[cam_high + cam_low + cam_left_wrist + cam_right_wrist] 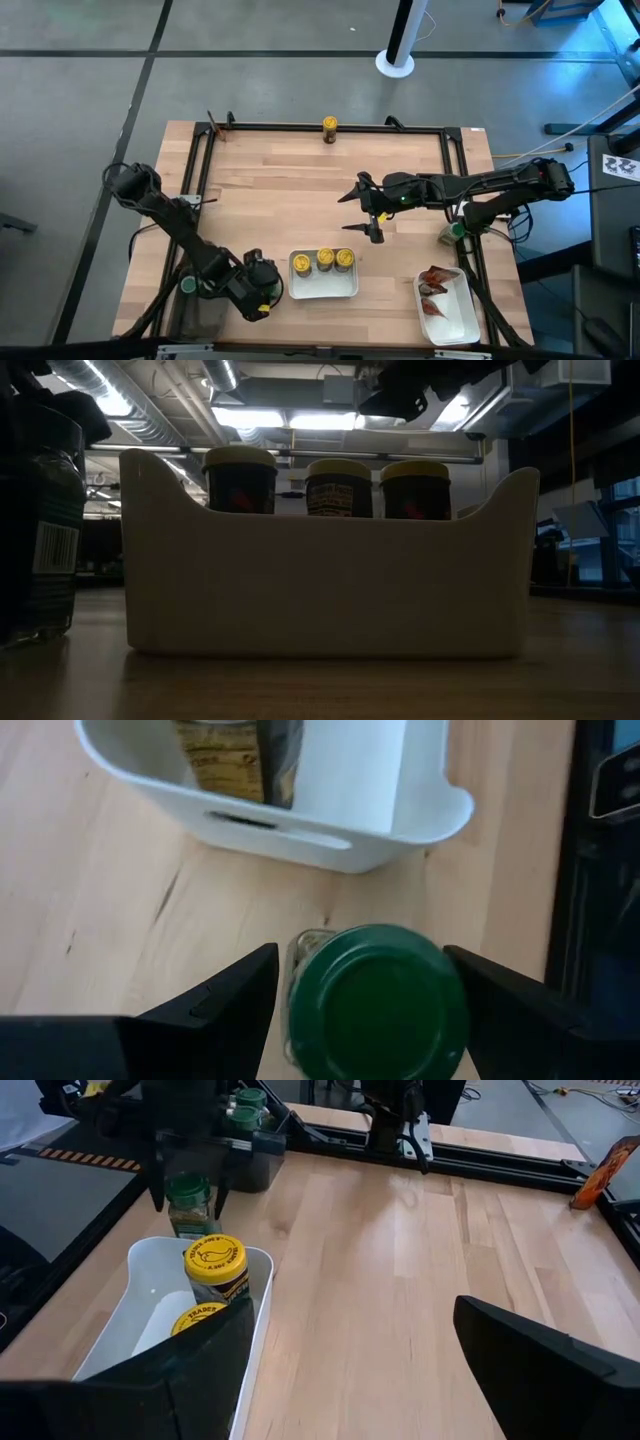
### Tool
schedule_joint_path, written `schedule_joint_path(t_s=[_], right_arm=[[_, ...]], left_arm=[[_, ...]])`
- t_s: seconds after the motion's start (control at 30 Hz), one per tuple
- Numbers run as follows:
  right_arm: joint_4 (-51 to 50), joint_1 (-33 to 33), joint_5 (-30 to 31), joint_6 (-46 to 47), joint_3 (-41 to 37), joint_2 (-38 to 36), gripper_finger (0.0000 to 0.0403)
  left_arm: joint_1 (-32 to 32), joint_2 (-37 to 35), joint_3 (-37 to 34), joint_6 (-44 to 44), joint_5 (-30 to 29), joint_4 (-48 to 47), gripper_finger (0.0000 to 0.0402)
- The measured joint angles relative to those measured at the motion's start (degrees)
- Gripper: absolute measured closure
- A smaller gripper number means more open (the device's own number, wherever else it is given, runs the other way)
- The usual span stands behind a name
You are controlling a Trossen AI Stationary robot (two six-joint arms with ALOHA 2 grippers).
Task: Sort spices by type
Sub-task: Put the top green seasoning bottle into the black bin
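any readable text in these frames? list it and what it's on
"TRADER": yellow cap of the near jar in the white tray, right wrist view.
Far jar's cap: duck drawing, lettering unreadable.
Jar labels, barcode on the green-capped jar: unreadable.

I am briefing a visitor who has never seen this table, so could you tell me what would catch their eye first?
Probably the white tray near the table's front edge, with three yellow-capped jars lined up in it. Just left of it, the left gripper is partly open around a green-capped jar. One yellow-capped jar stands alone at the far edge.
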Motion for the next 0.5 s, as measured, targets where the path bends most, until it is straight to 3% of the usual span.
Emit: schedule_joint_path(t_s=[0.17,0.4,0.5], right_arm=[[0.1,0.0,0.0,0.0,0.0,0.0,0.0061],[0.0,0.0,0.0,0.0,0.0,0.0,0.0061],[0.0,0.0,0.0,0.0,0.0,0.0,0.0061]], left_arm=[[0.0,0.3,-0.1,1.2,0.0,-0.2,0.0145],[0.7,0.3,-0.1,0.9,1.5,0.0,0.0208],[1.1,0.3,-0.1,1.1,1.5,0.1,0.0214]])
